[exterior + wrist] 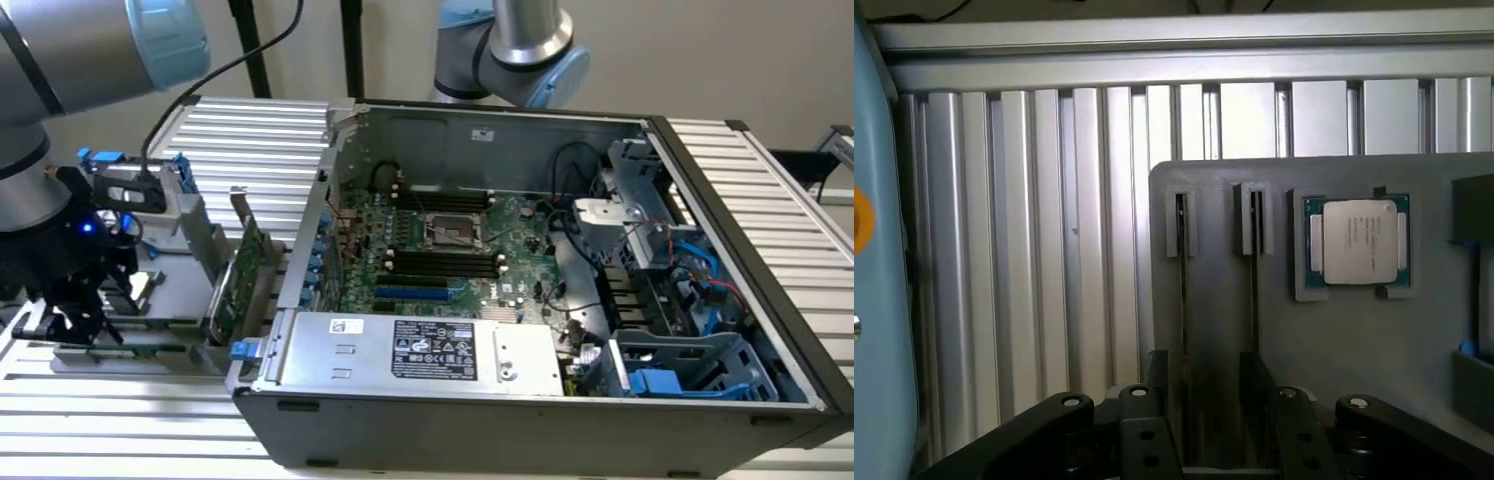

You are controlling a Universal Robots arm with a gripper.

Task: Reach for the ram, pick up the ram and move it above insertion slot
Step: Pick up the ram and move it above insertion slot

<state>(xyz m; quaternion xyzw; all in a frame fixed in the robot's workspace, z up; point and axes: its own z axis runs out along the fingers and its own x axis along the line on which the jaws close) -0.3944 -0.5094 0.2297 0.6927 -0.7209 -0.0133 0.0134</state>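
The gripper [1212,375] is open and holds nothing. It hangs over the ram [1181,265], which stands on edge in a gray holder [1214,195]. In the exterior view that is at 9 o'clock from the computer case [534,440]. The ram looks light, stiff, thin and easy to break. Best to hold its flat sides, near the middle.

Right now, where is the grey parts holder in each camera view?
Exterior view: the grey parts holder sits at the exterior view's left, beside the open computer case and beneath the gripper.
Wrist view: the grey parts holder lies just beyond the gripper, with a processor chip seated in it.
Shared landmark: the ribbed aluminium table under the holder.
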